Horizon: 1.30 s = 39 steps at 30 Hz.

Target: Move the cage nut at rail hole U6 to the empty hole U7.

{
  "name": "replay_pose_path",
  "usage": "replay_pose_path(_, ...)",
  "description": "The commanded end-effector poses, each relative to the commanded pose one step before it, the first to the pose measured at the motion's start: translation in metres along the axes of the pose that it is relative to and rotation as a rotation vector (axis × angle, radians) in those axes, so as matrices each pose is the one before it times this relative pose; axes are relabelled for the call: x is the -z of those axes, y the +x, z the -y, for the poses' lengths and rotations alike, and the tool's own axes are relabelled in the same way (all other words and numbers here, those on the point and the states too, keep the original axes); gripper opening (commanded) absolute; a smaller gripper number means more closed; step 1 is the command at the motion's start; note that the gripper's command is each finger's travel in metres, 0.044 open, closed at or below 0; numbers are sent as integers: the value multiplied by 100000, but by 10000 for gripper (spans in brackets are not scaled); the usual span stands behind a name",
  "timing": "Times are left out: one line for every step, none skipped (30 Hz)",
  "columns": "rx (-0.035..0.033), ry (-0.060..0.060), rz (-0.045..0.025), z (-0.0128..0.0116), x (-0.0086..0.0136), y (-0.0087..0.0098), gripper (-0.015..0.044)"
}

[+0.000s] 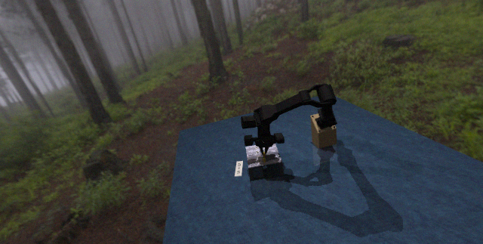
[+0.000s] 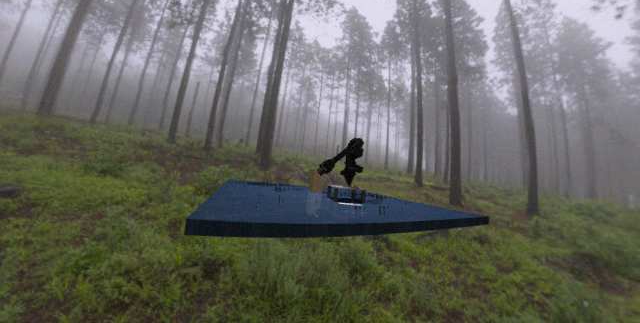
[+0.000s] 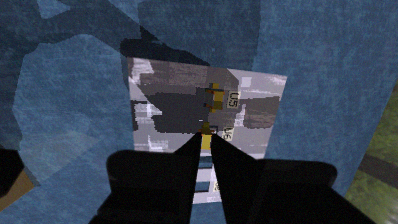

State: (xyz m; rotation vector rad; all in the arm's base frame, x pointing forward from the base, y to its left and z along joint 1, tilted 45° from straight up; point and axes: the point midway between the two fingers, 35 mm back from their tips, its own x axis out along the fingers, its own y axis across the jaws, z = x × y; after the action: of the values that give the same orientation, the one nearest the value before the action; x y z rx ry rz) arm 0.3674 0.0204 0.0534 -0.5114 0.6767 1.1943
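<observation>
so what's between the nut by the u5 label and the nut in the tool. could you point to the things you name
A short strip of shadowed rail plate (image 1: 252, 153) (image 2: 338, 187) (image 3: 175, 111) lies between the U5 nut (image 3: 218, 97) and the held nut (image 1: 264, 157) (image 3: 206, 142), seen in the wrist view.

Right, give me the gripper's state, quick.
Gripper: closed on the yellow cage nut by the U6 label.
</observation>
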Motion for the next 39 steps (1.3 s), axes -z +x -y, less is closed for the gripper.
replay_pose_path(246,560,-340,-112,106,67,27)
replay_pose_path(102,2,0,-5,1,0,27)
replay_pose_path(124,2,0,-6,1,0,27)
replay_pose_path(146,2,1,-7,2,0,27)
replay_pose_path(161,3,1,-8,2,0,27)
replay_pose_path(29,1,0,-1,0,0,27)
replay_pose_path(54,1,0,-2,0,0,27)
replay_pose_path(81,1,0,-4,1,0,27)
replay_pose_path(109,2,0,-5,1,0,27)
replay_pose_path(127,2,0,-6,1,0,27)
replay_pose_path(145,3,0,-7,1,0,27)
replay_pose_path(158,3,0,-7,1,-1,27)
replay_pose_path(164,3,1,-7,1,-1,27)
replay_pose_path(166,3,1,-8,1,-1,27)
replay_pose_path(28,0,0,-1,0,0,27)
replay_pose_path(58,1,0,-2,0,0,27)
replay_pose_path(83,1,-1,-3,0,0,27)
replay_pose_path(109,1,-1,-4,0,0,27)
replay_pose_path(135,2,-1,-6,0,-1,27)
replay_pose_path(161,2,0,-7,0,-1,27)
replay_pose_path(175,2,0,-7,0,-1,27)
replay_pose_path(178,2,0,-7,0,-1,27)
replay_pose_path(178,2,1,-8,0,-1,27)
replay_pose_path(178,3,1,-8,0,-1,27)
replay_pose_path(178,2,-1,-8,-1,-1,27)
replay_pose_path(178,2,0,-8,-2,-1,27)
replay_pose_path(179,2,0,-8,-2,-1,27)
replay_pose_path(26,0,0,-1,0,0,27)
replay_pose_path(29,0,-1,-1,0,0,27)
replay_pose_path(58,1,-1,-2,0,0,27)
replay_pose_path(88,1,-2,-3,0,0,27)
replay_pose_path(114,1,-2,-4,0,0,27)
replay_pose_path(139,1,-2,-5,0,0,27)
replay_pose_path(163,2,-2,-6,0,0,27)
replay_pose_path(176,2,-2,-7,-1,0,27)
replay_pose_path(179,2,-2,-7,-1,-1,27)
replay_pose_path(179,2,-2,-7,-1,-1,27)
replay_pose_path(180,2,-1,-7,-1,-1,27)
replay_pose_path(180,2,-1,-7,-1,-1,27)
